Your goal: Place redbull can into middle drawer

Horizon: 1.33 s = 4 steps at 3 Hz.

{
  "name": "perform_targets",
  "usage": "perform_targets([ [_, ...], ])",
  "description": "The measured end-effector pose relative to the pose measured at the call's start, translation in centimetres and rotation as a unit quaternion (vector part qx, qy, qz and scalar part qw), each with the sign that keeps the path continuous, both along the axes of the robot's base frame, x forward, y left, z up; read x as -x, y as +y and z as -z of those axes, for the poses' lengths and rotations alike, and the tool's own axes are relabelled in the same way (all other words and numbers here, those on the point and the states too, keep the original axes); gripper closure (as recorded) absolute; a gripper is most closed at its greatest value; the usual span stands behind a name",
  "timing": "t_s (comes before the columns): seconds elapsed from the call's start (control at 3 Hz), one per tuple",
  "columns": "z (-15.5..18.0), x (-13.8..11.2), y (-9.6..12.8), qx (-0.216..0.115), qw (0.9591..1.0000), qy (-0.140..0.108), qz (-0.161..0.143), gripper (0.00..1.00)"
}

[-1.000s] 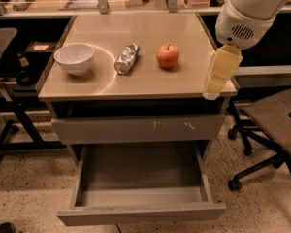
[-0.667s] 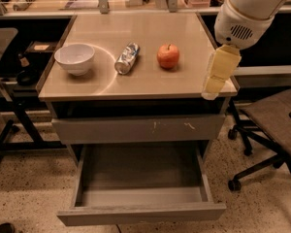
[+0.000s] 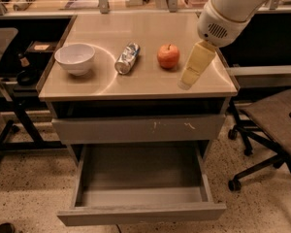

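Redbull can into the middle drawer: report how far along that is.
Done: the middle drawer stands pulled open. In hand: nothing; the gripper hangs over the right edge of the countertop, beyond the apple, apart from the redbull can. Left: the can lies on its side between bowl and apple, so grasping, carrying and placing all remain.

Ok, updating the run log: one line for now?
gripper: above table, beside apple | can: lying between bowl and apple | drawer: open, empty

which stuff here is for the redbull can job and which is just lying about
For the job: redbull can, on its side; middle drawer, open; hand, over the right of the counter.
Lying about: white bowl; red apple; office chair.
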State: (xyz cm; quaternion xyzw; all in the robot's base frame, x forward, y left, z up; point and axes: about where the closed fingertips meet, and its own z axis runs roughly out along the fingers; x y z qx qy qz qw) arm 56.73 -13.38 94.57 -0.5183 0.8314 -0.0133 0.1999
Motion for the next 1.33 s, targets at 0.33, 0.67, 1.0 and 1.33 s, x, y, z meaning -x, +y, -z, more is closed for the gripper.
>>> perform_targets([
  [0.33,0.4,-2.3,1.1,-0.027,0.9993,0.001,0.025,0.00],
  [0.67,0.4,-2.4,1.2,-0.028,0.9992,0.002,0.027,0.00],
  [1.0,0.6,-2.6,1.5,-0.028,0.9990,0.001,0.034,0.00],
  [1.33,1.7,-4.7,3.2,-0.033,0.9971,-0.004,0.069,0.00],
])
